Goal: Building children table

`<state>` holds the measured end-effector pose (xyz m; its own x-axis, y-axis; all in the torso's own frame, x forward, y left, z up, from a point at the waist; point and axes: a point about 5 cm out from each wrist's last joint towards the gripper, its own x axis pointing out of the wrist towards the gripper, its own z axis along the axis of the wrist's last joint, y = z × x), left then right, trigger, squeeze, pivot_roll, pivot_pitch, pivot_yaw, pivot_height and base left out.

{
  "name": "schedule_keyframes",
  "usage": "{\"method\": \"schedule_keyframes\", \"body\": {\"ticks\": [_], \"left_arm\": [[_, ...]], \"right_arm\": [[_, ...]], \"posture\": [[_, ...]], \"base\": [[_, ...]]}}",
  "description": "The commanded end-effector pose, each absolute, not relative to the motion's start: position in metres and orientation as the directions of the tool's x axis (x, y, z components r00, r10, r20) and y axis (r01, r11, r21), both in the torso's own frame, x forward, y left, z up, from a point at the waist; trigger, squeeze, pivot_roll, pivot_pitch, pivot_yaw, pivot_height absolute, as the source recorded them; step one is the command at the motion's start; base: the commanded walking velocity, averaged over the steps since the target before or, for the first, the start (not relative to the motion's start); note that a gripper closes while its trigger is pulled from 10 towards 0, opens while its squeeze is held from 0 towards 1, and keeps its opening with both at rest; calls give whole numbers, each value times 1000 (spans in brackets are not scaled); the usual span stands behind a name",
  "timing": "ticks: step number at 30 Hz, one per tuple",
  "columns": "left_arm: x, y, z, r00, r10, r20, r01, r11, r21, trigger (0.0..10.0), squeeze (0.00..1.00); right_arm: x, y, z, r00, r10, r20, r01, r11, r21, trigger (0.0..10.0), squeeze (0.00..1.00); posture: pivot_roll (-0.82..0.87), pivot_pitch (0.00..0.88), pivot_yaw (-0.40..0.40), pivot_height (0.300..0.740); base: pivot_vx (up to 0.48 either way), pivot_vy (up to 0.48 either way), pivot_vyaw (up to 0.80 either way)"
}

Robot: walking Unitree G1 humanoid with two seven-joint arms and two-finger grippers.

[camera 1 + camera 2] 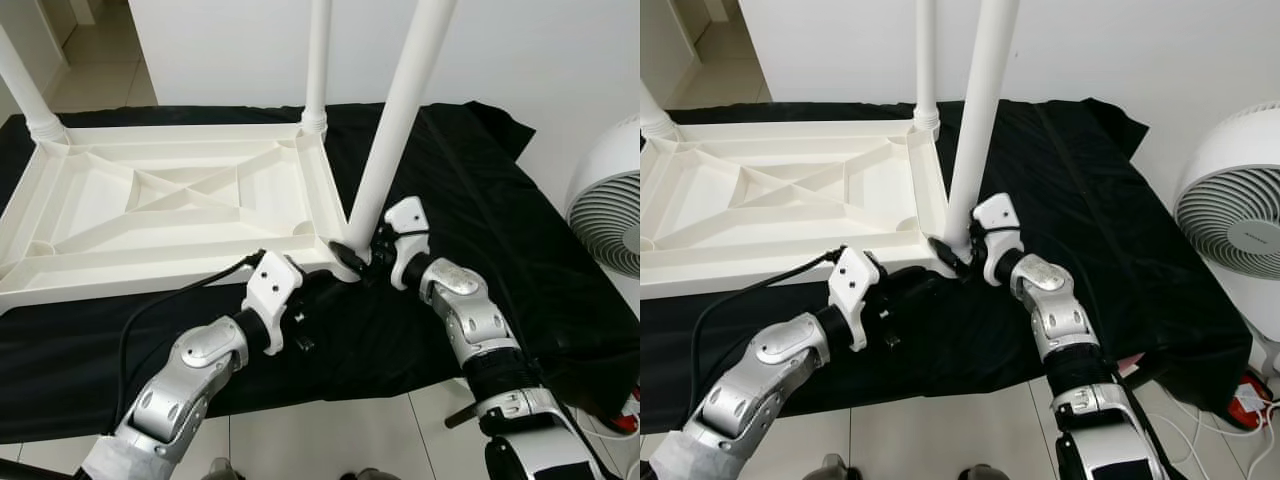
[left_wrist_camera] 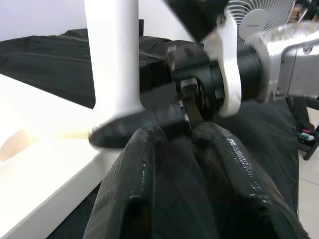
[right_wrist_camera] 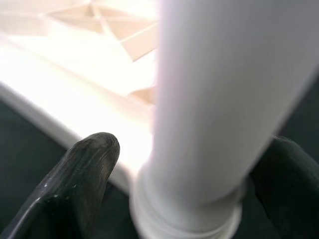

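The left hand [image 1: 318, 290] hovered low over the black cloth [image 1: 480, 200], its two fingers [image 2: 144, 164] pressed together and holding nothing, just beside the near corner of the upturned white tabletop [image 1: 150, 200]. The right hand [image 1: 365, 250] was open around the base of a white leg [image 1: 395, 120] standing at that corner. A white fan [image 1: 1235, 210] stood on the right.

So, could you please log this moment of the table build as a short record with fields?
tabletop: white plastic tabletop lying upside down on a black cloth
fitted legs: two stand upright at the far corners
leg in work: near-corner leg, leaning
right gripper: right gripper, fingers on either side of that leg's base
left gripper: left gripper, fingers together, beside the same corner
nearby: white fan
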<state>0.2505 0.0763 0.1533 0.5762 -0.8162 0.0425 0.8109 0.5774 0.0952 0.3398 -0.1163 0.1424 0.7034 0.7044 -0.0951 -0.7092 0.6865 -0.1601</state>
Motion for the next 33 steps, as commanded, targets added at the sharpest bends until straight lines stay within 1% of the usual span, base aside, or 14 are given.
{"method": "schedule_keyframes", "body": {"ticks": [1, 7, 10, 11, 13, 14, 16, 17, 19, 20, 28, 31, 32, 33], "left_arm": [[248, 74, 151, 515, -857, 27, 852, 515, 99, 10000, 0], [248, 74, 151, 514, -857, 26, 852, 514, 100, 10000, 0], [248, 74, 151, 513, -858, 26, 852, 513, 102, 10000, 0], [249, 75, 152, 520, -854, 26, 848, 519, 107, 10000, 0], [249, 76, 153, 526, -850, 27, 844, 525, 110, 10000, 0], [250, 77, 153, 530, -847, 28, 841, 530, 112, 10000, 0], [250, 78, 153, 533, -846, 28, 839, 533, 113, 10000, 0], [249, 78, 153, 534, -845, 27, 838, 533, 113, 10000, 0], [249, 78, 153, 534, -845, 26, 838, 534, 113, 10000, 0], [249, 78, 153, 534, -845, 26, 838, 534, 112, 10000, 0], [248, 77, 152, 533, -846, 27, 840, 532, 108, 10000, 0], [248, 76, 152, 532, -846, 28, 840, 532, 105, 10000, 0], [248, 76, 152, 532, -846, 29, 840, 532, 103, 10000, 0], [248, 76, 152, 532, -846, 30, 840, 532, 102, 10000, 0]], "right_arm": [[342, -114, 146, 685, 722, -93, -726, 666, -173, 10000, 0], [344, -115, 146, 669, 737, -97, -740, 646, -188, 10000, 0], [348, -114, 146, 643, 759, -106, -760, 614, -215, 10000, 0], [357, -109, 149, 630, 770, -105, -769, 599, -221, 10000, 0], [363, -105, 151, 619, 778, -105, -777, 588, -224, 10000, 0], [367, -102, 152, 613, 783, -108, -782, 580, -229, 6471, 0], [368, -100, 153, 611, 784, -111, -783, 578, -232, 6471, 0], [369, -100, 152, 611, 783, -116, -783, 575, -236, 1961, 0], [369, -100, 152, 610, 783, -120, -783, 574, -238, 1961, 0], [368, -102, 148, 617, 775, -138, -781, 582, -227, 0, 0], [365, -108, 137, 611, 777, -154, -789, 582, -196, 0, 0], [364, -111, 133, 615, 775, -145, -786, 589, -185, 0, 0], [364, -113, 133, 630, 764, -138, -774, 604, -188, 0, 0], [365, -115, 133, 652, 747, -131, -756, 626, -192, 8118, 0]], "posture": [[-9, 27, -26, 740], [-9, 27, -26, 740], [-5, 22, -26, 740], [24, 5, -31, 740], [30, 4, -32, 740], [30, 4, -32, 740], [30, 4, -32, 740], [32, 6, -32, 740], [32, 6, -32, 740], [30, 10, -30, 740], [23, 18, -31, 740], [19, 25, -34, 740], [19, 25, -34, 740], [18, 34, -37, 740]], "base": [[0, 0, 0], [0, 0, 0], [0, 0, 0], [0, 0, 0], [0, 0, 0], [0, 0, 0], [0, 0, 0], [0, 0, 0], [0, 0, 0], [0, 0, 0], [0, 0, 0], [0, 0, 0], [0, 0, 0], [0, 0, 0]]}}
